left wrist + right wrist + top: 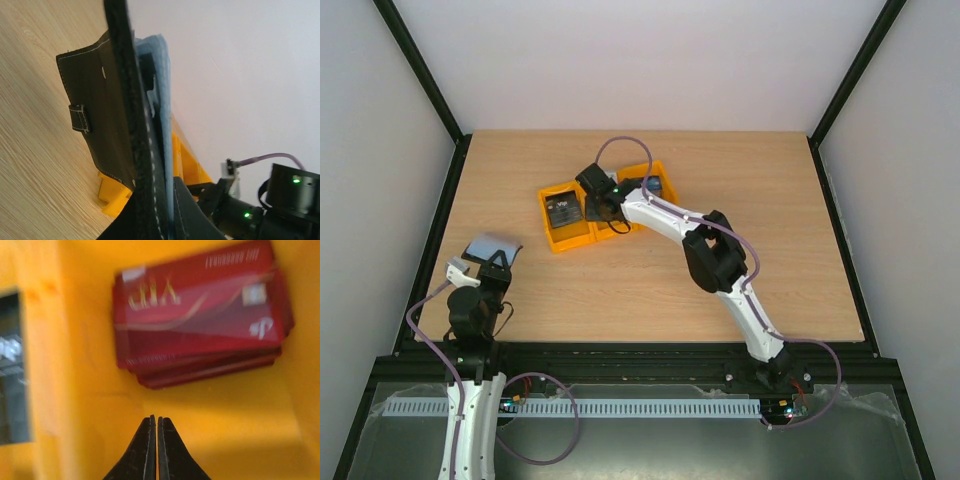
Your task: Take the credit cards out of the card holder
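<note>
From above: pale wood-grain worktop (650,285) boxed in by plain white walls (640,60) and black frame rails (438,100); left fingers (491,258) at the near left edge, clamped on the opened card holder (492,245), blue-grey lining up; right fingers (605,207) far out over the yellow bins (570,243), a dark grey card (563,212) in the compartment to their left.

From the left wrist: black stitched card holder gripped on edge between the fingers; wood grain to one side, white wall to the other, yellow bins and the right arm (285,197) past the tips.

From the right wrist: fingers pressed tight together, holding nothing, above a bin's yellow floor; blurred stack of red credit cards (200,310) just ahead of the tips; dark grey card beyond the bin wall to the left.
</note>
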Controlling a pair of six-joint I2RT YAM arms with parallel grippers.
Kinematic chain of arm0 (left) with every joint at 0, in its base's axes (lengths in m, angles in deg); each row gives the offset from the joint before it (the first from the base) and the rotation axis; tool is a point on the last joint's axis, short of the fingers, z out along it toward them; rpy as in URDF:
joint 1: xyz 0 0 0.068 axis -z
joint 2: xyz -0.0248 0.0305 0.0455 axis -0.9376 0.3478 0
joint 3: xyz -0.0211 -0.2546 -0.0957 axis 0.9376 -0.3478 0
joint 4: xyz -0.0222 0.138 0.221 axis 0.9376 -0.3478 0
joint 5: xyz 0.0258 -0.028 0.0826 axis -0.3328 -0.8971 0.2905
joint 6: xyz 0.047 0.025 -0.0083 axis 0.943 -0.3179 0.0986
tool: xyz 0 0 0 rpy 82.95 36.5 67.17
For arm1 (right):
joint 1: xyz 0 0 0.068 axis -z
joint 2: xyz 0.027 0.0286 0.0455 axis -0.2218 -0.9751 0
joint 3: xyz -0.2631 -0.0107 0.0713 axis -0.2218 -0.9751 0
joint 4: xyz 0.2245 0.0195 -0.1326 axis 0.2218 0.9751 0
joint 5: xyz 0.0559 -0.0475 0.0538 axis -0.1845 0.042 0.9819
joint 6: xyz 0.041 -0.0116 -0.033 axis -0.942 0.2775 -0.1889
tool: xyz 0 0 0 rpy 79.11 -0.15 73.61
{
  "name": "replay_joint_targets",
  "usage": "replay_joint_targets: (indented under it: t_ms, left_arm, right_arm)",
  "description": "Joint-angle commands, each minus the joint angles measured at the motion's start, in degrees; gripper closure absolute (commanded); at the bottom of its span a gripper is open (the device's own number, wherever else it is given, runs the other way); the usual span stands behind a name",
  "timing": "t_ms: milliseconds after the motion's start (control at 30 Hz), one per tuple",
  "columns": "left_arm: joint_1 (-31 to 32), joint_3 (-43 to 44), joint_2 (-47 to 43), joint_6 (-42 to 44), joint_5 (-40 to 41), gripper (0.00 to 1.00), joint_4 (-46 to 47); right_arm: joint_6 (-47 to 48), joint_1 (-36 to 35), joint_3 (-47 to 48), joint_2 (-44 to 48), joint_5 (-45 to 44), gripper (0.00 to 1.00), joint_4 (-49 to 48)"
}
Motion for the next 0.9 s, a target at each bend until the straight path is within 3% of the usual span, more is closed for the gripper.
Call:
replay_joint_targets:
  t_ms: [0,200,467,733,867]
  left_arm:
    - [0.3,-0.8,-1.2,-0.4,-1.1,0.98,1.2]
    - [0.2,-1.0,-1.2,-0.4,-1.0,0.98,1.1]
    - [0.2,-1.3,-1.2,-0.4,-1.2,0.98,1.7]
    - [0.2,-1.5,-1.2,-0.1,-2.7,0.98,3.9]
    - [0.2,-2.5,-1.2,0.2,-7.8,0.98,9.4]
  right_arm:
    - [2.4,1.0,3.0,-2.1,5.3,0.97,7.2]
    - [1.4,4.3,3.9,-4.9,8.0,0.97,3.2]
    - [1.5,5.0,12.7,-10.3,6.9,0.98,3.4]
    - [3.5,4.6,9.4,-2.4,7.5,0.96,5.9]
    - [8.9,3.2,5.5,5.4,10.8,0.88,6.0]
